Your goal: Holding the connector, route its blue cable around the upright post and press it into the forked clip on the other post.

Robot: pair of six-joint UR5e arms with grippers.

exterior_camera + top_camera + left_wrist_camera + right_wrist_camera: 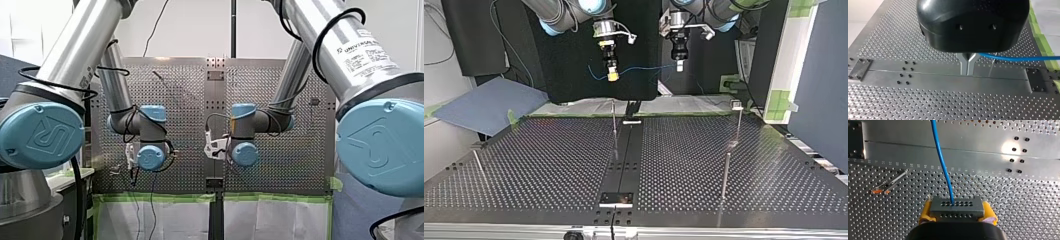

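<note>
The perforated table (pixel 549 165) fills the lower part of the top view, bare between a few thin posts. Above its far edge, at twelve o'clock, hang the two grippers. My right gripper (pixel 612 75) is clamped on the grey connector (pixel 956 207), with its yellow pads (pixel 925 210) squeezing the connector's two ends. My left gripper (pixel 679 65) has its metal fingers (pixel 963 63) drawn together, and the blue cable (pixel 644 69) runs out from between them, so it looks pinched there. The cable sags shallowly between the two grippers, well above the table, touching no post.

The step in hand, as I judge it, is bringing the cable down to the upright post (pixel 614 125). Doing it well means keeping the span lightly taut — slack could slip over the post's top — and getting below that top before swinging round.

The likely clip post (pixel 738 120) stands beside the central strip near the far edge, just below the right gripper; its top fitting is forked. Room is wide toward six o'clock — tight only at the table's side edge.
</note>
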